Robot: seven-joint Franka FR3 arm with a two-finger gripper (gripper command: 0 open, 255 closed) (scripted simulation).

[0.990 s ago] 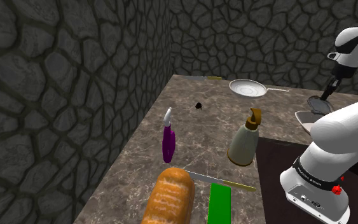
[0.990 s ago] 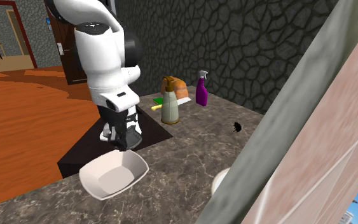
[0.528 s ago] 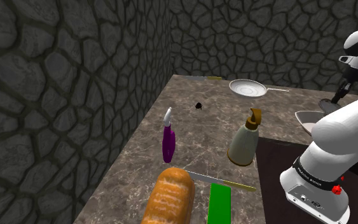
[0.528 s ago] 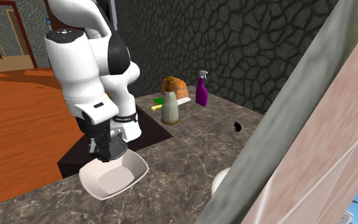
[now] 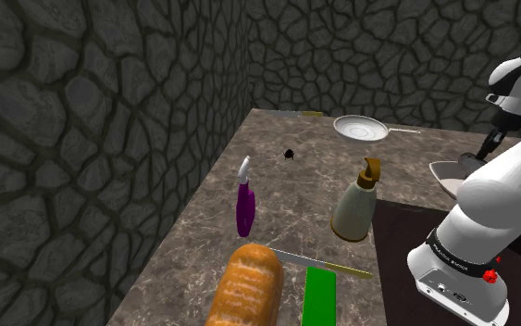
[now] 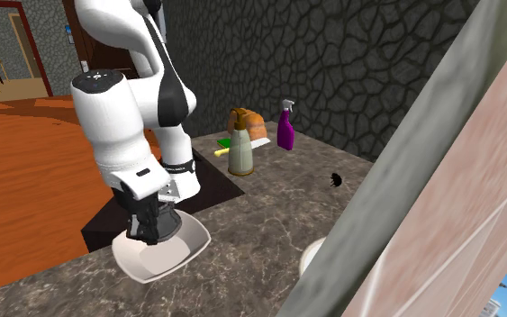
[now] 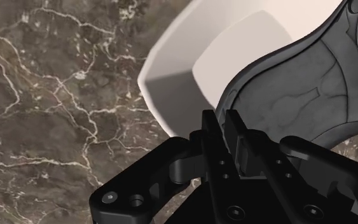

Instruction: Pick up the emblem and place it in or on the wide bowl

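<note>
Emblem point(image 5: 472, 159), a dark grey plate, hangs under the hand point(image 5: 486, 146) just above the white bowl point(image 5: 445, 176), at the right of the shoulder view on the bench point(image 5: 286, 199). In the second exterior view the hand point(image 6: 146, 232) reaches down into the bowl point(image 6: 186, 245). In the wrist view the fingers, nearly closed, pinch the emblem's point(image 7: 298, 95) edge, with the bowl's hollow behind it. The placing step looks close to done. Next, I judge, the fingers should part and the hand lift straight up.
</note>
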